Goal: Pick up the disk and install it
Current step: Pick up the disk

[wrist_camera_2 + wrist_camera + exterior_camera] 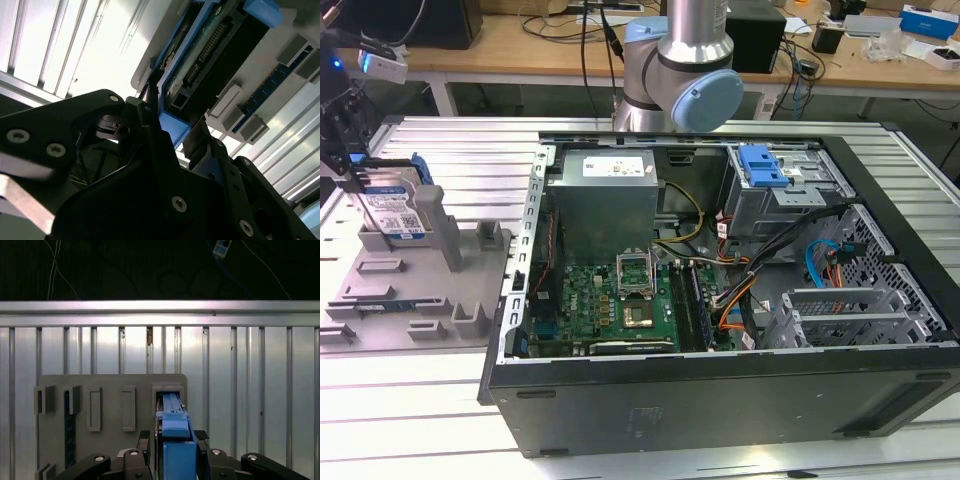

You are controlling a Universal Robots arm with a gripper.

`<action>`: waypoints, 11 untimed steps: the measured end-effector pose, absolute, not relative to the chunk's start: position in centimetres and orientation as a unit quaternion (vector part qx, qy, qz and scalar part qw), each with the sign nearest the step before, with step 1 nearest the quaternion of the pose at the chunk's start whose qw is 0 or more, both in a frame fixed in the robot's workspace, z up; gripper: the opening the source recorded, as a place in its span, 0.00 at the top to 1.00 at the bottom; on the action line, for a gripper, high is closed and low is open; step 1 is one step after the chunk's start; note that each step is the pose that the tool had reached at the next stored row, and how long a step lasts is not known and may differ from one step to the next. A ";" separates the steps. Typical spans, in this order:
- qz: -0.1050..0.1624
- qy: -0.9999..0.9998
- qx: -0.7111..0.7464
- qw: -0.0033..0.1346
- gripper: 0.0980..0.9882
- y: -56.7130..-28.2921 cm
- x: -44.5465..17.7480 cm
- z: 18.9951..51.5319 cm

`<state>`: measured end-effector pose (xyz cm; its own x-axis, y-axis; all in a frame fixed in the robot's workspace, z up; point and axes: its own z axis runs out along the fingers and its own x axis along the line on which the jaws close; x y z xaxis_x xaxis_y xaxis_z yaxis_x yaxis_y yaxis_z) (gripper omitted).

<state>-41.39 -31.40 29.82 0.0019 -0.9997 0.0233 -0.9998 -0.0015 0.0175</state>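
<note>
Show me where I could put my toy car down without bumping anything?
Free: the bare ribbed table at the exterior view's near left corner, bordered by the grey fixture and the computer case; also the strip beyond the fixture. Crowded: inside the case, and the fixture holding the disk.

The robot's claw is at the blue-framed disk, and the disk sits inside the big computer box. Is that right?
Not quite. The gripper is at the disk, but the disk stands in the gray holder outside the computer case, as the exterior view shows.
</note>
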 end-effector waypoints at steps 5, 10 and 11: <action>0.002 -0.706 0.708 0.014 0.60 -31.4 -41.4 29.8; 0.002 -0.706 0.708 0.014 0.60 -31.3 -41.3 29.8; 0.002 -0.706 0.708 0.014 0.60 -31.3 -41.3 29.8</action>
